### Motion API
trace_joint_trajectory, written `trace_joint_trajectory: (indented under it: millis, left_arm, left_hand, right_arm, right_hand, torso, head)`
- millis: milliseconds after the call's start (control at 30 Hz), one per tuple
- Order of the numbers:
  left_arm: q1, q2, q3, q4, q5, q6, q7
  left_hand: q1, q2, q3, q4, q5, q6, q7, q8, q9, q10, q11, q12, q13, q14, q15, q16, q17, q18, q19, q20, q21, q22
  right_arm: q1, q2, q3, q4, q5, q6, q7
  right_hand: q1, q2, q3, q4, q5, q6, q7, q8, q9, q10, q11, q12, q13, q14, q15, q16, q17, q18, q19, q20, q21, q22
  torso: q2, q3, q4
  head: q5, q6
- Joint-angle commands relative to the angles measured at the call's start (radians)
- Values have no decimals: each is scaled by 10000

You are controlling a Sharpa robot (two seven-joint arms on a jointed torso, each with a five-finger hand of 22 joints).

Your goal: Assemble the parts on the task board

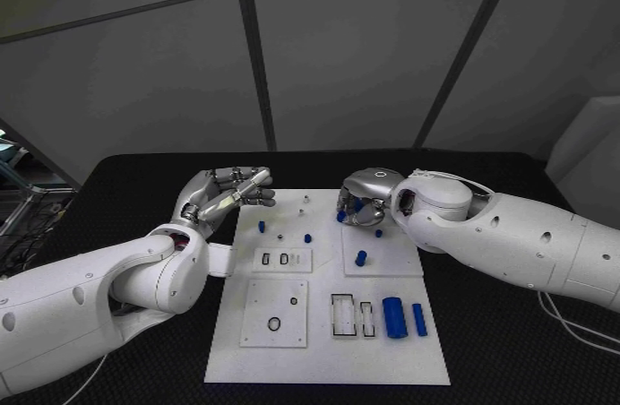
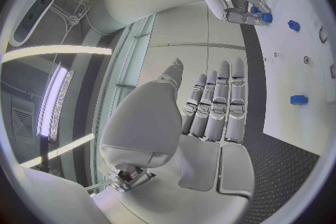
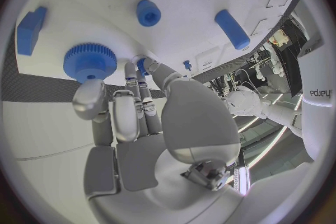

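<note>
We are seeing the silver left hand [image 1: 236, 188] hovering just beside the far left corner of the flat white task board [image 1: 330, 351], its fingers lying straight together and grasping nothing. The silver right hand [image 1: 363, 201] is reaching down onto the far part of the board, its fingers curling beside a small blue toothed gear [image 3: 89, 60], but we cannot tell whether they are grasping it. Two blue plastic cylinders [image 1: 403, 317] are lying side by side on the board's near right part.

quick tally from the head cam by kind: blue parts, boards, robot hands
blue parts: 8
white task board: 1
robot hands, left and right: 2
total: 11
</note>
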State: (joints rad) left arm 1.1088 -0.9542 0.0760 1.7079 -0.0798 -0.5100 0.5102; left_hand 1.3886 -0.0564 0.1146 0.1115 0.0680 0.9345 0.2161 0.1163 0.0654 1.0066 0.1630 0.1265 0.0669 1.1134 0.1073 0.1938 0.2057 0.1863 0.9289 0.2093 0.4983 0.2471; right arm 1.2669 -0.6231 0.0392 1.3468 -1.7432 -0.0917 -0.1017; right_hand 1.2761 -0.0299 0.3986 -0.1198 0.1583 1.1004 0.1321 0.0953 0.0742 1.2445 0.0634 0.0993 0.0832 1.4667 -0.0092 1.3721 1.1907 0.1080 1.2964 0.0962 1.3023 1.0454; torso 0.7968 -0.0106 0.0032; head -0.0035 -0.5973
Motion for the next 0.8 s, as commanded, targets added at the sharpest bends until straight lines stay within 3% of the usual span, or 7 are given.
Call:
trace_joint_trajectory:
  millis: [33, 233, 467, 633, 800]
  left_arm:
    - [19, -16, 13, -1, -80, 114, 0]
    - [21, -29, 14, -30, -80, 115, -4]
    - [27, -46, 14, -53, -80, 108, -5]
    - [31, -46, 15, -61, -80, 117, -11]
    - [40, -31, 15, -86, -80, 132, -27]
  left_hand:
    - [-7, 69, -9, -45, -34, 3, 82, -35, -9, -14, 67, -46, -10, 12, 55, -34, 16, -69, 26, 36, 60, 9]
    - [-7, 69, -9, -45, -34, 3, 82, -35, -9, -14, 67, -46, -10, 12, 55, -34, 16, -69, 26, 36, 60, 9]
    - [-3, 75, -6, -58, -34, -5, 89, -50, -9, -23, 73, -59, -10, 11, 58, -43, 26, -70, 19, 37, 69, 15]
    - [-3, 75, -6, -58, -34, -5, 89, -50, -9, -23, 73, -59, -10, 11, 58, -43, 26, -70, 19, 37, 69, 15]
    - [4, 82, -1, -71, -33, -9, 94, -61, -8, -28, 76, -69, -9, 10, 60, -51, 35, -70, 13, 38, 77, 21]
  right_arm:
    - [7, -81, -6, 82, 203, -631, 195]
    - [6, -192, -3, 270, 450, -1544, 273]
    - [15, -133, 0, 320, 539, -1938, 143]
    - [41, 138, 1, 106, 545, -2051, 28]
    - [67, 633, 2, -420, 503, -2167, -86]
  right_hand:
    - [137, 204, 107, 26, -73, 243, -62, 142, 152, 168, -47, 45, 41, 477, -87, 79, 63, -125, 118, -37, 141, 211]
    - [147, 204, 125, 31, -93, 282, -61, 148, 166, 210, -58, 37, 54, 482, -97, 114, 112, -138, 150, -52, 191, 287]
    - [130, 192, 126, 50, -131, 297, -56, 143, 174, 219, -54, 17, 59, 484, -98, 135, 136, -143, 157, -59, 214, 315]
    - [122, 189, 128, 59, -142, 296, -51, 137, 175, 217, -50, 6, 60, 485, -97, 144, 146, -144, 158, -60, 220, 322]
    - [100, 182, 130, 84, -160, 287, -41, 121, 177, 208, -42, -18, 61, 487, -92, 160, 164, -147, 160, -62, 235, 339]
  torso:
    - [7, 5, -4]
    - [10, -6, 2]
    - [28, -12, 15]
    - [46, -8, 17]
    - [60, -17, 27]
  head:
    - [-7, 8]
    - [4, 65]
    - [23, 130]
    - [35, 176]
    - [60, 199]
